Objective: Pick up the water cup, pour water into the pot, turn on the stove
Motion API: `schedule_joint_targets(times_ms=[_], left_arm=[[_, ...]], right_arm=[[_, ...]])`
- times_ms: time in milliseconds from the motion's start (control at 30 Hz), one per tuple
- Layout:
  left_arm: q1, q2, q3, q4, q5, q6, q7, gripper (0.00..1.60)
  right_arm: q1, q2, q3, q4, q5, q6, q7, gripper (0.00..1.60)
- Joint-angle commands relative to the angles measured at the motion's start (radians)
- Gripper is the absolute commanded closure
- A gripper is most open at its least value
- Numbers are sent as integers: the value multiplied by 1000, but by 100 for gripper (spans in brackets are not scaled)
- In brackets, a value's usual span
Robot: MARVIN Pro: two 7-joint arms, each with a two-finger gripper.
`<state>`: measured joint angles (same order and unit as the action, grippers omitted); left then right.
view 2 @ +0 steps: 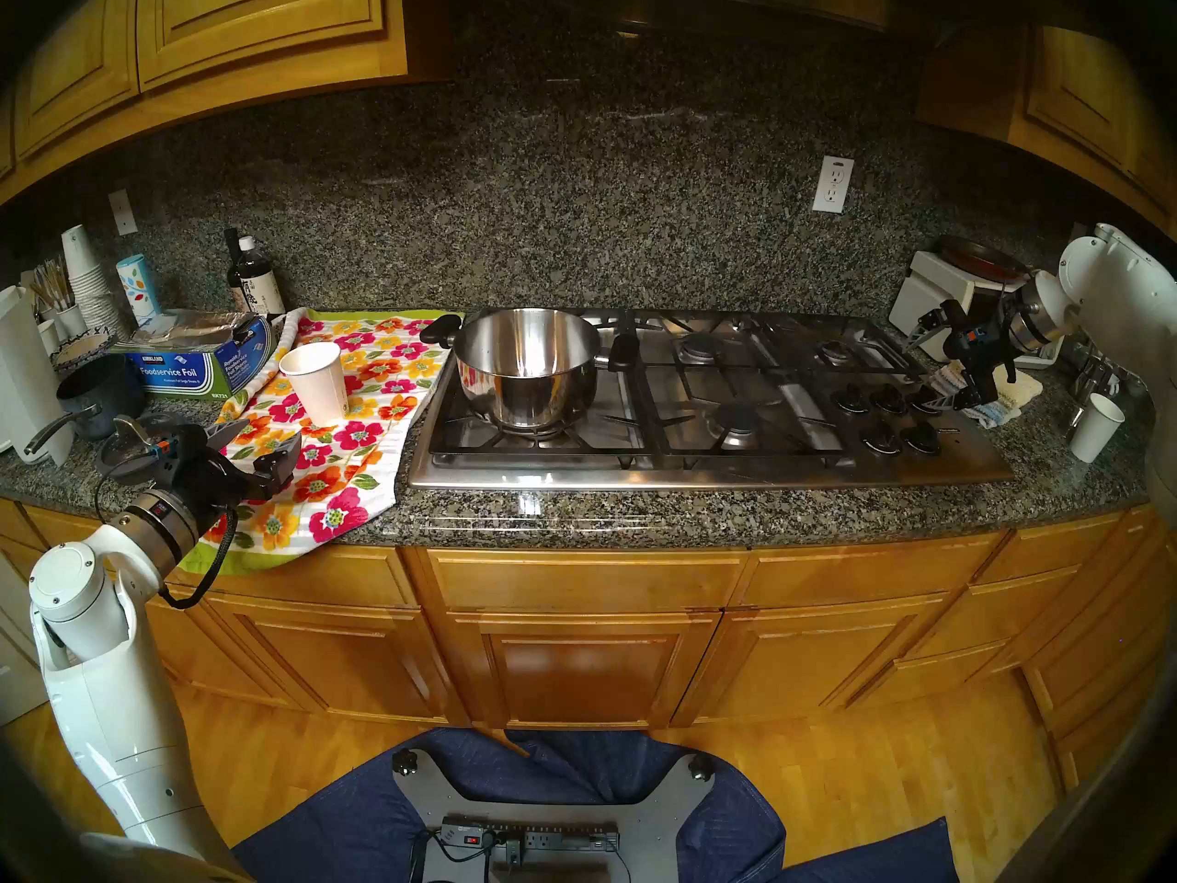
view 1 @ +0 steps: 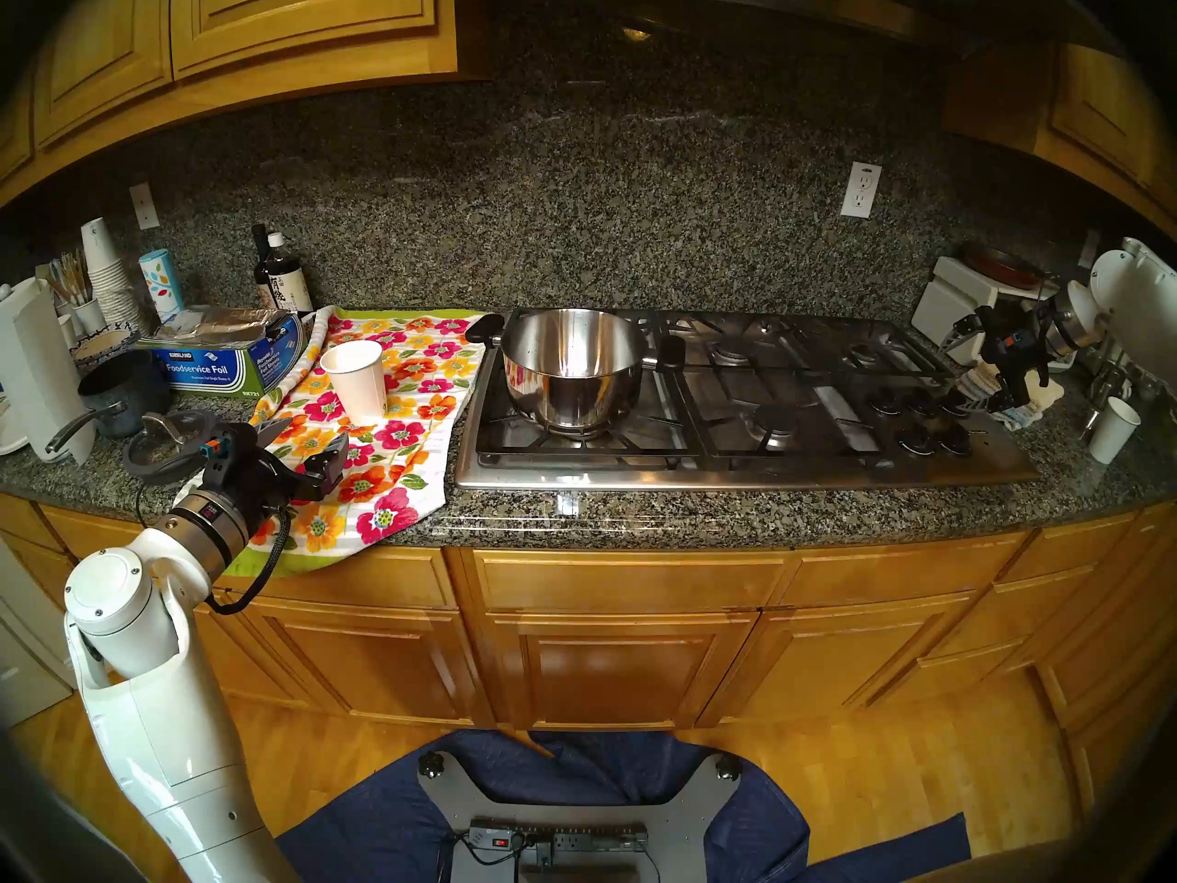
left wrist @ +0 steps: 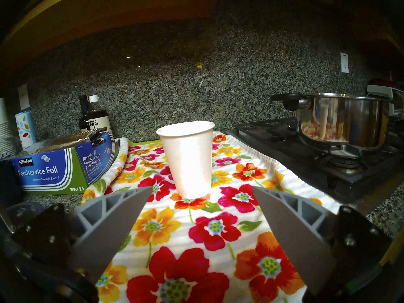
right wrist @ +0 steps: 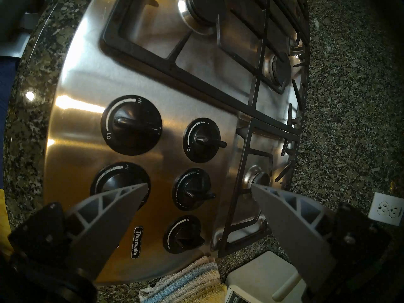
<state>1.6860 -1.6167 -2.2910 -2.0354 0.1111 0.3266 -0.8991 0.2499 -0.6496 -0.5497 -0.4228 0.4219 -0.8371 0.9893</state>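
Paper cup (left wrist: 188, 159) upright on floral towel (left wrist: 196, 230), just ahead of my left gripper (left wrist: 202, 190), fingers spread, no contact. Right gripper (right wrist: 199, 186) spread above stove knobs (right wrist: 131, 125).

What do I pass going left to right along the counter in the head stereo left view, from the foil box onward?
Foil box → water cup standing on the floral towel → pot on the stove → knob cluster → right tool, open → a second white cup.

water cup (view 1: 355, 381) upright (on floral towel) | pot (view 1: 573, 365) on stove (view 1: 732, 416) left burner
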Motion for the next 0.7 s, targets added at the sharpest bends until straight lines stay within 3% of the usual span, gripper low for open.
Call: schedule_joint_targets(times_ms=[0, 333, 667], left_arm=[[-62, 29, -19, 16, -30, -11, 2, 0], [-126, 70, -30, 109, -44, -39, 3, 0], [-186, 103, -1, 186, -32, -95, 20, 0]], right_arm=[[27, -2, 8, 5, 1, -2, 1, 0], [27, -3, 8, 6, 1, -3, 0, 0], [26, -3, 9, 7, 1, -3, 0, 0]])
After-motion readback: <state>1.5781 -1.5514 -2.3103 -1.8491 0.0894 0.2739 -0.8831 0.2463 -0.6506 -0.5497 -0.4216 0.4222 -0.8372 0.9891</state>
